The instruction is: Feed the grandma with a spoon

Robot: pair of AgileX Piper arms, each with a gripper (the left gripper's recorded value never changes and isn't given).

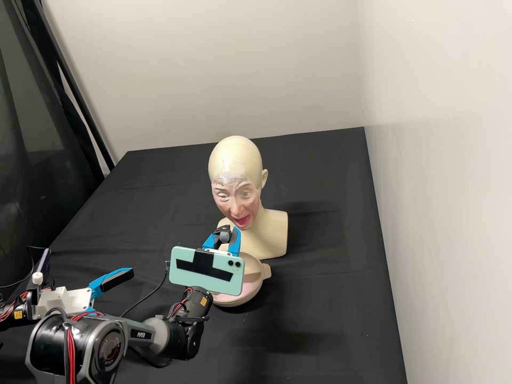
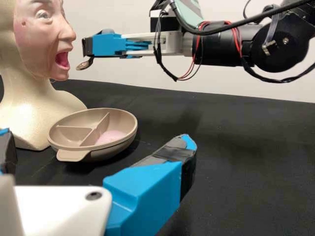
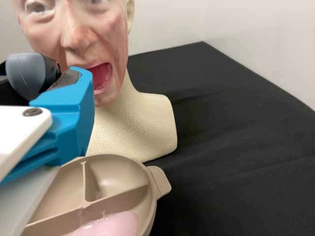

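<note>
The grandma is a bald mannequin head [image 1: 242, 194] with an open mouth [image 2: 62, 60], standing upright on the black bench. In front of her chest lies a beige divided bowl [image 2: 93, 129] with pink food [image 3: 109, 224] in one compartment. My right gripper [image 1: 226, 241] is shut on the spoon's grey handle [image 3: 29, 73] above the bowl. It holds the spoon's bowl [image 2: 84, 64] level, a short gap from her lips. My left gripper [image 1: 80, 272] rests low at the near left, open with nothing in it, one blue finger [image 2: 162, 169] pointing towards the bowl.
A teal phone [image 1: 207, 270] is strapped on the right arm's wrist. A white wall [image 1: 442, 213] runs along the bench's right edge and another behind it. Bare black cloth [image 1: 330, 298] lies to the right of the bowl.
</note>
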